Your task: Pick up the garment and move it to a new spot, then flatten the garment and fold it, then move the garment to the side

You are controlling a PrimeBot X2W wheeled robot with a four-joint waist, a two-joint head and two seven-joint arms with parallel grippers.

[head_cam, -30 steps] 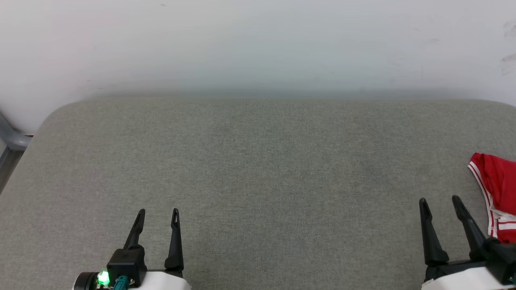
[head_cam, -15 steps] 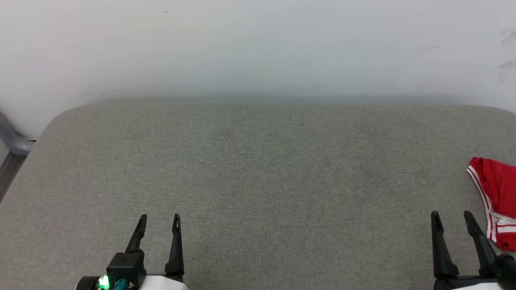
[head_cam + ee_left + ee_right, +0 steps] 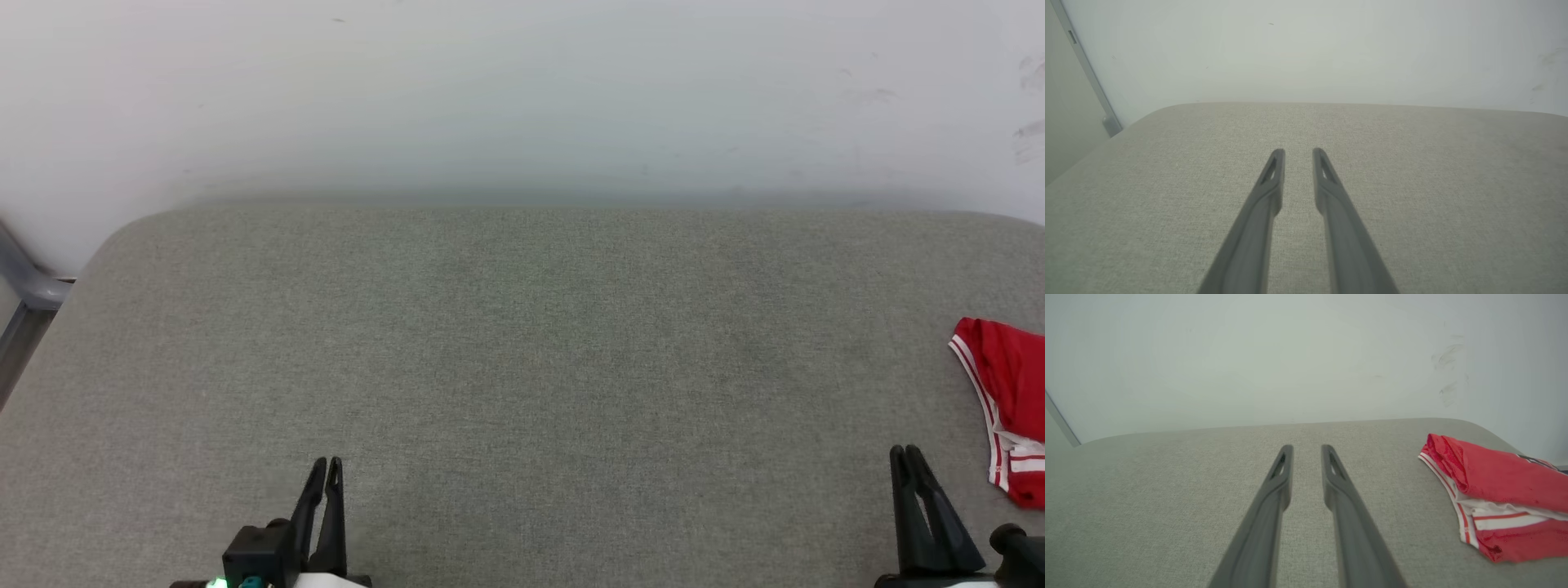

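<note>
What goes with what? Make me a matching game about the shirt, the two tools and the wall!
Things:
1. shirt
2. left tool
3. right tool
4. wall

Places and colours:
A. pale, behind the grey cushion
B. bottom right of the head view, beside the shirt, not touching it
C. red with white stripes
D. bottom left of the head view, far from the shirt

Pairs: 1-C, 2-D, 3-B, 4-A
</note>
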